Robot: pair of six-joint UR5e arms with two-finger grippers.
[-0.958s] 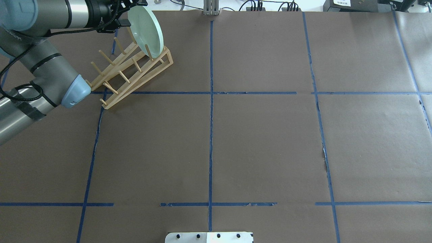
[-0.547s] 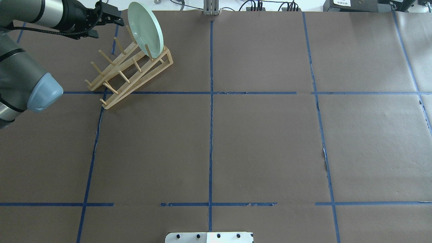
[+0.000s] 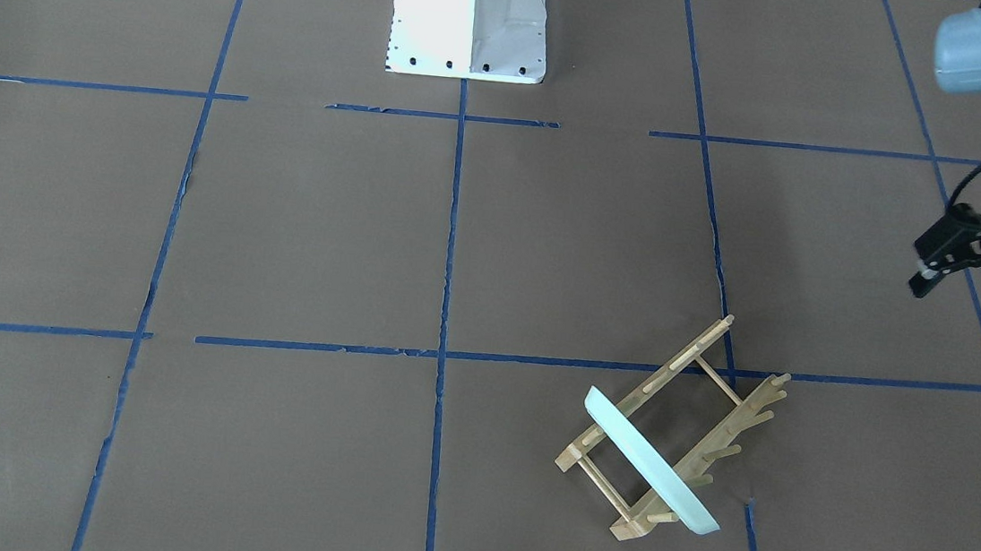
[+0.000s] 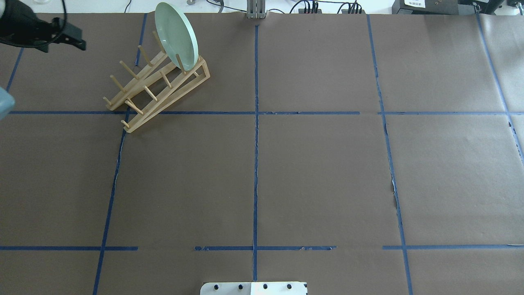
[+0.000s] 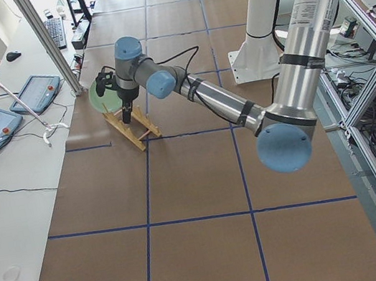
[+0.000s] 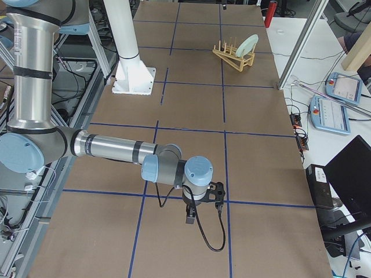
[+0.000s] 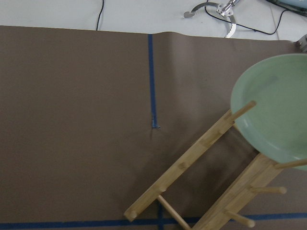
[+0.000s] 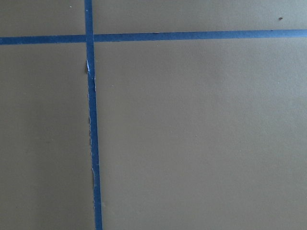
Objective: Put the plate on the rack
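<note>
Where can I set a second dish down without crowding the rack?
Bare: the table right of the centre tape line, and the stretch between the rack and the robot base. Crowded: the far corner on the robot's left, with the rack, the plate standing in it and the left gripper open beside it.

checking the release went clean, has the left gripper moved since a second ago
Yes. In the overhead view the left gripper has backed off toward the view's left, away from the rack, leaving the plate standing in it.
</note>
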